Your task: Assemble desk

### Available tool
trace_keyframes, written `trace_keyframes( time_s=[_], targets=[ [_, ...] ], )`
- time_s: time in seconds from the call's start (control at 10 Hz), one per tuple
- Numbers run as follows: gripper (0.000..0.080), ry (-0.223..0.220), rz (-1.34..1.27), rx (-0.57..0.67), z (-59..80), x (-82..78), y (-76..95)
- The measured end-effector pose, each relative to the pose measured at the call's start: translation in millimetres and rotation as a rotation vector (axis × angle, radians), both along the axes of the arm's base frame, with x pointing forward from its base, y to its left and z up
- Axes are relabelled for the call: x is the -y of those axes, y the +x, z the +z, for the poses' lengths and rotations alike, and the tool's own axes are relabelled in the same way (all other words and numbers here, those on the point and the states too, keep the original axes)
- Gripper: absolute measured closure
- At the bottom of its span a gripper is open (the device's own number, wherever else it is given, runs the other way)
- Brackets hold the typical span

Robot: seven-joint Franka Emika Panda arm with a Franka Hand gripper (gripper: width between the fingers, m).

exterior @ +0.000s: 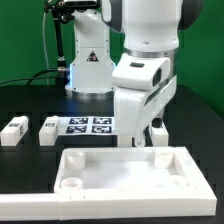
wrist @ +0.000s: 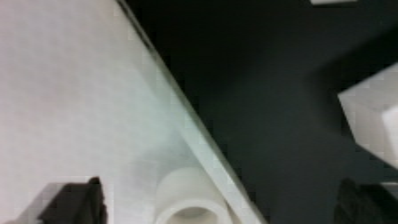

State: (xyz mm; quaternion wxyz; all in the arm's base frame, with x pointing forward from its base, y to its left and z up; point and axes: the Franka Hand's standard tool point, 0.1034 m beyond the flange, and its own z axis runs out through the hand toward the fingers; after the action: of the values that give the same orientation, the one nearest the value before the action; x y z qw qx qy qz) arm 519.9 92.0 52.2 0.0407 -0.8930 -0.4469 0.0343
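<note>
Hanging over desk panel [exterior: 120,175] rear rim beside corner socket [wrist: 187,205]: end effector [exterior: 150,136], fingers spread wide.

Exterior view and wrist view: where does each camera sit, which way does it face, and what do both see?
Exterior view: off the arm, facing across the desk panel toward the marker board; the arm and open gripper show.
Wrist view: on the wrist, looking down past two dark fingertips at the panel's rim and a corner socket.
Shared: the desk panel, at the rim under the gripper.
</note>
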Motion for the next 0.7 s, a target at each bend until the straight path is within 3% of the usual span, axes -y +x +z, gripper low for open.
trace_keyframes(
  time_s=[0.4, 0.7],
  targets=[
    [0.0150, -0.022, -0.257, -0.012, 0.0, -2.5, -0.5],
    [0.0150, -0.058, -0.618, -0.044, 4.4, -24.1, -5.7]
  ],
)
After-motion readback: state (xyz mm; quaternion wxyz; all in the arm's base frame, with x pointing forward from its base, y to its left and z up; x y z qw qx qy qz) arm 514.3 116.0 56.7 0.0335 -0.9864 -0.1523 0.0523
